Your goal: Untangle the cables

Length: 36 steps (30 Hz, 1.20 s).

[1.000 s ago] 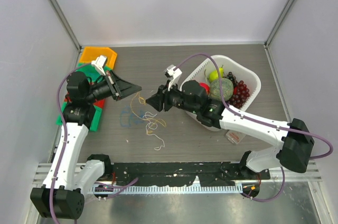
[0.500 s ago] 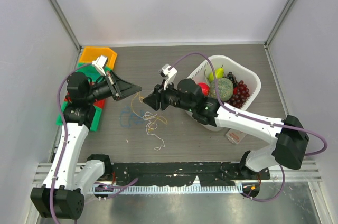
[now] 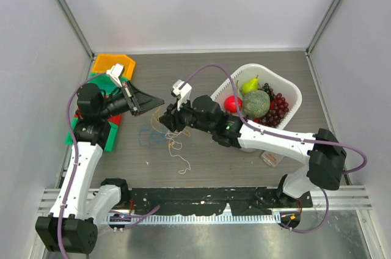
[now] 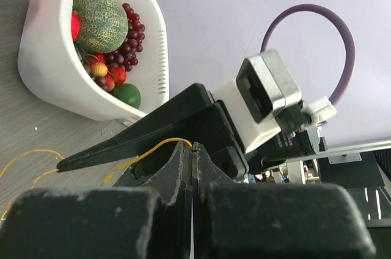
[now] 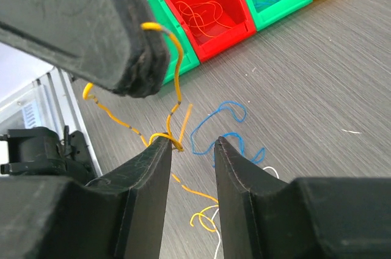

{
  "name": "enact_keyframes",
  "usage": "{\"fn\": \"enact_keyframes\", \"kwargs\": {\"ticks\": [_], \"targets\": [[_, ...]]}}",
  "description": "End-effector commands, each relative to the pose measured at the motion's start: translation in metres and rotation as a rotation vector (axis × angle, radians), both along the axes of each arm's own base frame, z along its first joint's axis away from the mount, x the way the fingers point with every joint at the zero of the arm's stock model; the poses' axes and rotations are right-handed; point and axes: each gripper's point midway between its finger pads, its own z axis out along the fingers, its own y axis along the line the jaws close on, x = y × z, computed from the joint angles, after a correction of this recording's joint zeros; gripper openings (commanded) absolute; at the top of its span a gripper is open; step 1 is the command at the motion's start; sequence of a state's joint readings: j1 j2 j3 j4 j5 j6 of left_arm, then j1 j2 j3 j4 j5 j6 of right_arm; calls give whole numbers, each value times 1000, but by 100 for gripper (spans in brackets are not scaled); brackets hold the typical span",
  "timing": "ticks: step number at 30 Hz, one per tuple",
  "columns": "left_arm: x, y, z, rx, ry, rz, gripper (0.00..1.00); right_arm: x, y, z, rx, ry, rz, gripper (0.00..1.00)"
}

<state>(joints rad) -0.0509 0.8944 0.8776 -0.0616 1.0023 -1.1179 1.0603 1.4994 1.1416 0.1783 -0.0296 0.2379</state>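
Looking nearest first, you have the cables [image 3: 175, 144] in a loose blue, white and orange clump on the table [image 3: 214, 69] mid-scene. Just beyond it your left gripper [image 3: 160, 101] is pressed together on an orange wire [image 5: 176, 82], holding one end up. Your right gripper [image 5: 192, 146] hangs spread, the wire's kink against one finger; close there next and draw apart gently. Far-left bins [image 5: 226, 39] and the far-right basket [image 3: 282, 80] lie outside your path.
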Motion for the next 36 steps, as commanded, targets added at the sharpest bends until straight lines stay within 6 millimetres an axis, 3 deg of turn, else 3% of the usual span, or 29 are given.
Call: {"fn": "enact_keyframes", "kwargs": {"ticks": [1, 3, 6, 8, 11, 12, 15, 19, 20, 21, 24, 29, 32, 36], "targets": [[-4, 0, 10, -6, -61, -17, 0, 5, 3, 11, -40, -116, -37, 38], [0, 3, 10, 9, -57, 9, 0, -2, -2, -4, -95, -113, -25, 37], [5, 7, 20, 12, -79, 37, 0, -15, -21, -58, -248, -38, 10, 35], [6, 9, 28, 18, -106, 46, 0, -28, -44, -90, -343, 28, 7, 36], [7, 13, 29, 44, -115, 63, 0, -43, -69, -99, -309, 43, -12, 41], [6, 13, 28, 50, -113, 61, 0, -45, -76, -88, -243, 16, -29, 44], [10, 21, 22, 57, -102, 93, 0, -45, -92, -80, -208, -15, -57, 48], [12, 23, 22, 51, -99, 105, 0, -43, -100, -107, -333, 26, -50, 48], [11, 23, 23, 50, -100, 102, 0, -43, -99, -106, -318, 29, -57, 48], [11, 23, 24, 48, -101, 101, 0, -39, -101, -105, -296, 25, -89, 48], [10, 23, 24, 44, -99, 95, 0, -35, -94, -61, -99, 22, -134, 48], [10, 22, 18, 31, -75, 89, 0, -12, -70, 12, 178, 157, -271, 44], [8, 21, 20, 25, -80, 85, 0, -13, -46, 41, 320, 233, -210, 41], [7, 21, 20, 26, -83, 81, 0, -8, -21, 56, 411, 328, -181, 38]]}}
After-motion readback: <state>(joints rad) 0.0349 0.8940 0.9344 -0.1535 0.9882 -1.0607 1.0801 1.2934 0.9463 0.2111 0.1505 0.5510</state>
